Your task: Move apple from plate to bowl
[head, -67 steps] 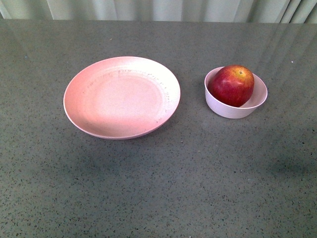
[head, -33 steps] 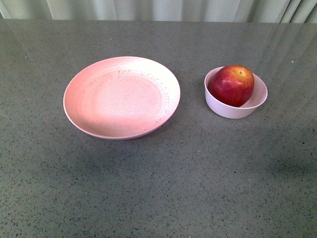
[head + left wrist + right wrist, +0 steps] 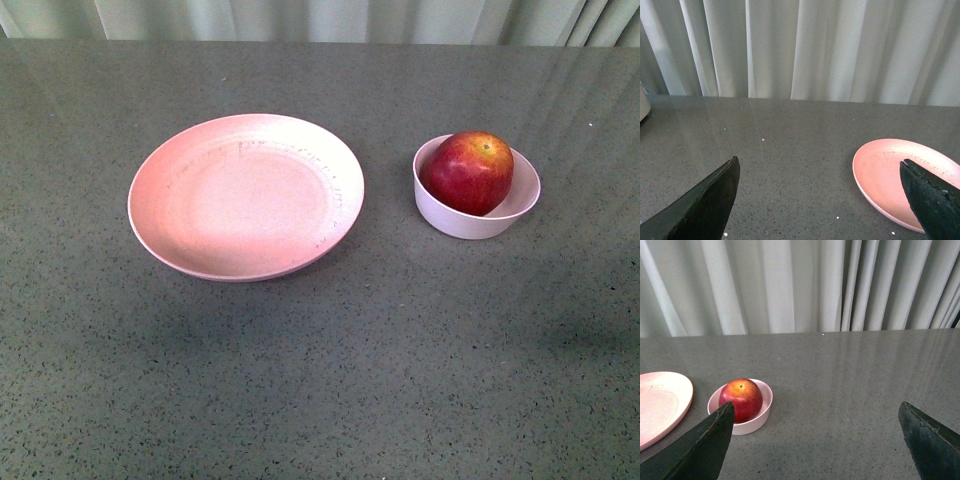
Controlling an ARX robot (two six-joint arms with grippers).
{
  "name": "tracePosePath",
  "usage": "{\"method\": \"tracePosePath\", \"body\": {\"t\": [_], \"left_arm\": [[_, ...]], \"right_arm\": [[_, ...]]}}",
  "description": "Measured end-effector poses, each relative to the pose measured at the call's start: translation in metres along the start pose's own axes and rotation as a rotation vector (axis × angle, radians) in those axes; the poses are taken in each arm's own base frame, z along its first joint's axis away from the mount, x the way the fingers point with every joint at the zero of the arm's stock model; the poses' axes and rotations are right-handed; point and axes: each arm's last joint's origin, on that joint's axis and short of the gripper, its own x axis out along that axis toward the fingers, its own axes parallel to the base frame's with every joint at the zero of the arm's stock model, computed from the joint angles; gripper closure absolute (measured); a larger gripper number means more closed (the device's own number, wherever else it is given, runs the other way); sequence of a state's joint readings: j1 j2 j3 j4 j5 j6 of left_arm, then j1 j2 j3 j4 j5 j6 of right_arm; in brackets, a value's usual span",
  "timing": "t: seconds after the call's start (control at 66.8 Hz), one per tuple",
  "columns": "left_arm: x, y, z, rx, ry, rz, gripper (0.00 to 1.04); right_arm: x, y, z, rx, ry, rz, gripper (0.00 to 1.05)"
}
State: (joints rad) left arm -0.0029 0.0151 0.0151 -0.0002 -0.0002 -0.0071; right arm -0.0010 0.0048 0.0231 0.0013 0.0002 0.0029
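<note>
Nothing on the table has moved since earlier: the apple [image 3: 469, 172] sits in the bowl [image 3: 470, 222], nearer the right pincer [image 3: 815, 450], both pincers wide open and empty.

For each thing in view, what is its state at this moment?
apple: in the bowl, nothing holding it
bowl: upright, holding the apple
plate: upright, empty
left claw: open, empty
right claw: open, empty, away from the apple
</note>
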Motion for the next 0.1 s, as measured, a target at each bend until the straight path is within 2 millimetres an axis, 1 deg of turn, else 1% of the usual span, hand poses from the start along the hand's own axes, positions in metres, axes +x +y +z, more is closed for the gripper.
{"method": "tracePosePath", "body": {"t": [0.105], "left_arm": [[0.0, 0.0, 0.0, 0.0, 0.0, 0.0, 0.09]], "right_arm": [[0.0, 0.0, 0.0, 0.0, 0.0, 0.0, 0.09]]}}
